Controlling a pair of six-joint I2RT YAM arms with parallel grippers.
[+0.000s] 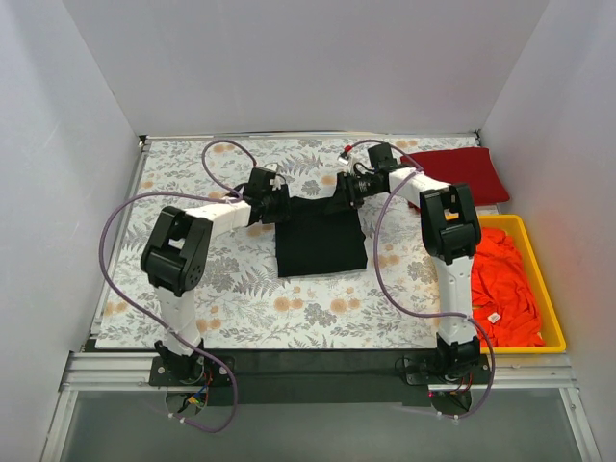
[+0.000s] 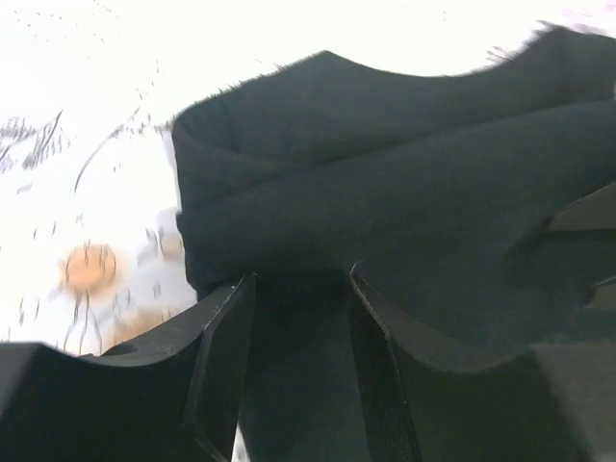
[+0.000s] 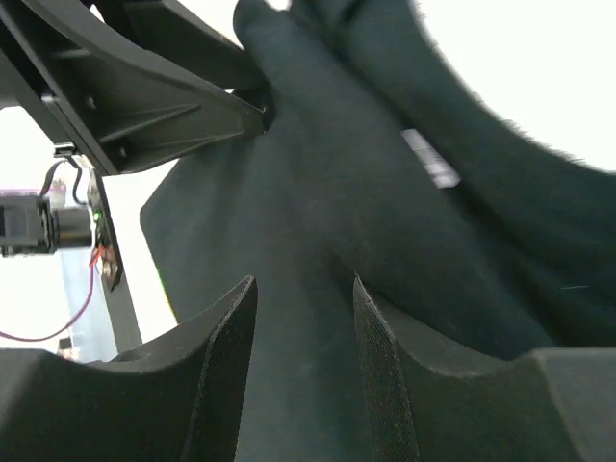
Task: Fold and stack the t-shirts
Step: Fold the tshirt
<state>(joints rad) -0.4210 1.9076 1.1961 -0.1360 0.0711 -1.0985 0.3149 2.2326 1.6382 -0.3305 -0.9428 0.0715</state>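
A black t-shirt (image 1: 320, 238) lies folded into a rough rectangle in the middle of the floral table cover. My left gripper (image 1: 286, 207) is at its far left corner and my right gripper (image 1: 344, 196) at its far right corner. In the left wrist view the left gripper (image 2: 303, 279) stands open, its jaws apart over the black cloth (image 2: 385, 173). The right gripper (image 3: 305, 281) is open too, with black cloth (image 3: 366, 192) lying loose beyond the gap. A dark red t-shirt (image 1: 460, 170) lies folded at the back right. Orange-red t-shirts (image 1: 502, 279) fill the bin.
The yellow plastic bin (image 1: 550, 300) stands along the table's right edge beside the right arm. White walls close in the back and both sides. The left arm's gripper body (image 3: 144, 96) shows close by in the right wrist view.
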